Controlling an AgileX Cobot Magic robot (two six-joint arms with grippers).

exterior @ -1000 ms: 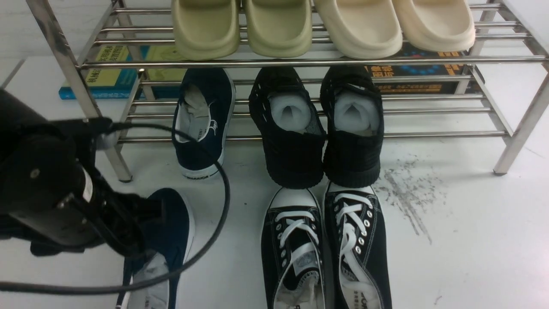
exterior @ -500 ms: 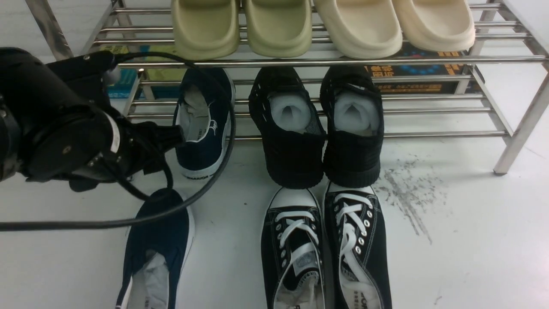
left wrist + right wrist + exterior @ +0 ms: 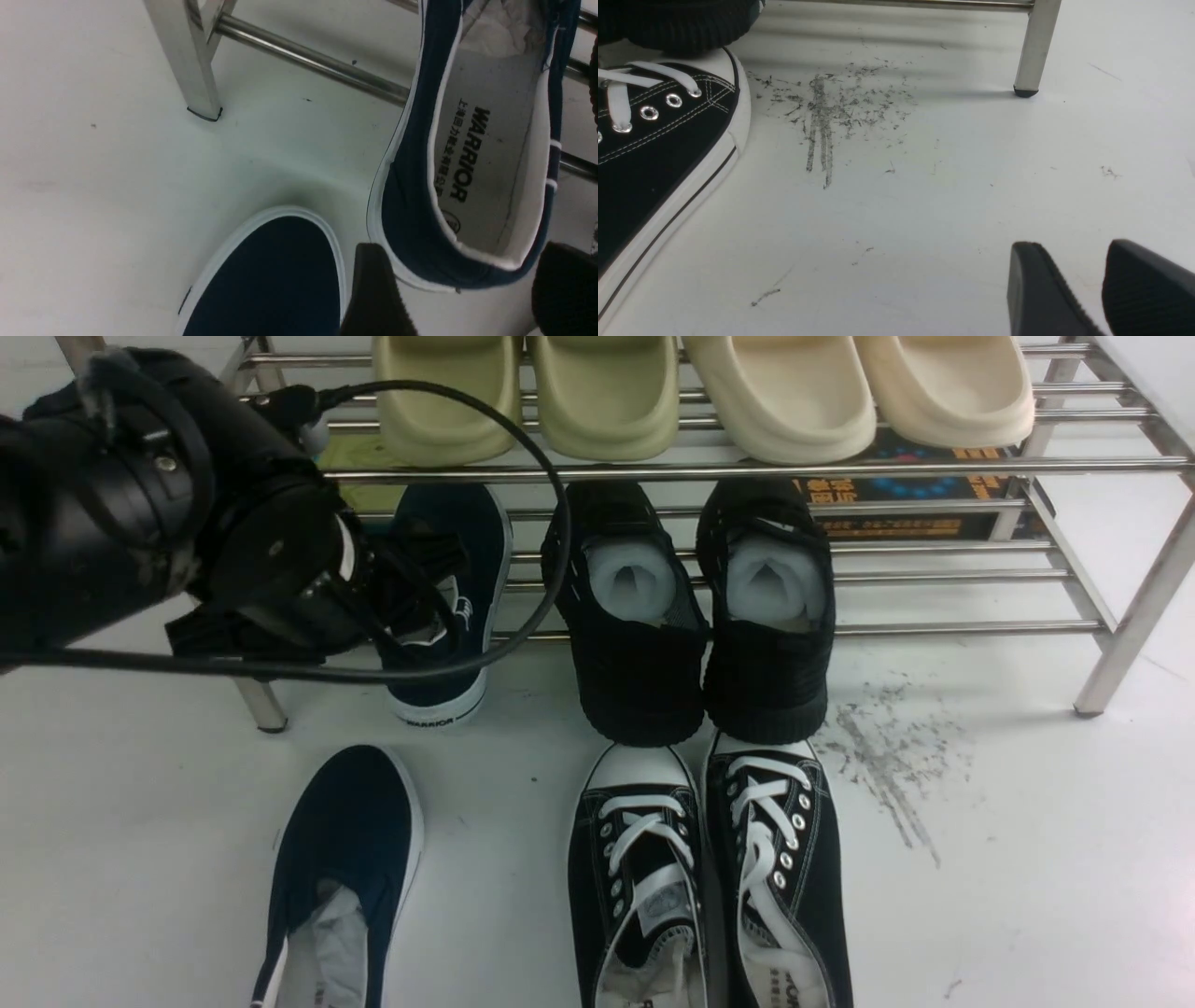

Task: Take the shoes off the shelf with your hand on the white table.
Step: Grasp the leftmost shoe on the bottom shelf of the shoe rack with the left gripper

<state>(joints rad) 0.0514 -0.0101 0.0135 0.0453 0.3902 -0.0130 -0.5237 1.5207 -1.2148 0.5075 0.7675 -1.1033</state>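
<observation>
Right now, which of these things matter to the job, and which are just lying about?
Job:
- navy canvas slip-on on the steel rack
- left gripper
- white table

Lying about:
- green clogs
- cream clogs
- black-and-white lace-up sneakers

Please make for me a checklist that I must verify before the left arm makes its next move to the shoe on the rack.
1. Left gripper open: ok, its fingers stand apart.
2. Left gripper free of any shoe: ok, nothing is gripped.
3. Navy shoe on the rack still to be taken: ok, it rests on the lower tier.
4. Other navy shoe down on the white table: ok.
5. Cable out of the front view's line to the shoe: not ok, it crosses in front.
6. Fingers lowered enough to grip: cannot tell, height is unclear.
</observation>
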